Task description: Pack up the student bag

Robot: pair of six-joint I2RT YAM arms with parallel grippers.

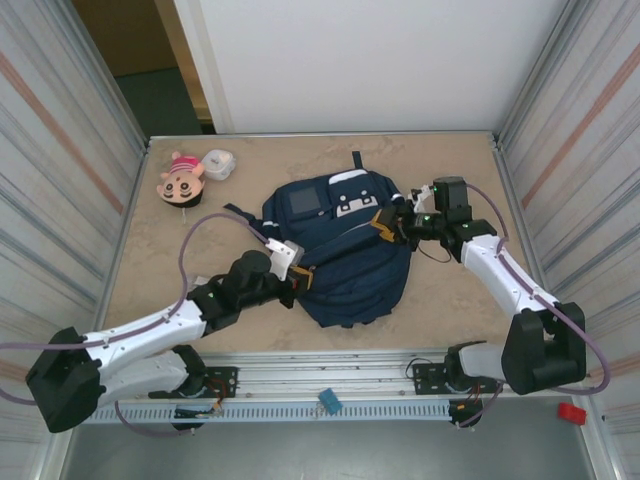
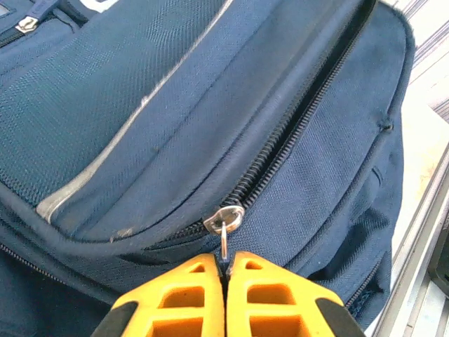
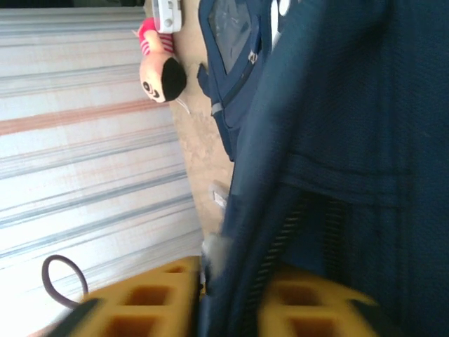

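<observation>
Top external: student bag sits centre frame; doll and white object lie upper left, side by side. My left gripper pinches the zipper pull; my right gripper straddles bag fabric.

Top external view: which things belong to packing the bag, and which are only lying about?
In the job: large navy-blue fabric backpack; its small silver metal zipper pull, pinched by the shut left claw; right claw, astride a backpack fold.
Lying about: plush doll with pink hat; small white rounded object beside it.
</observation>
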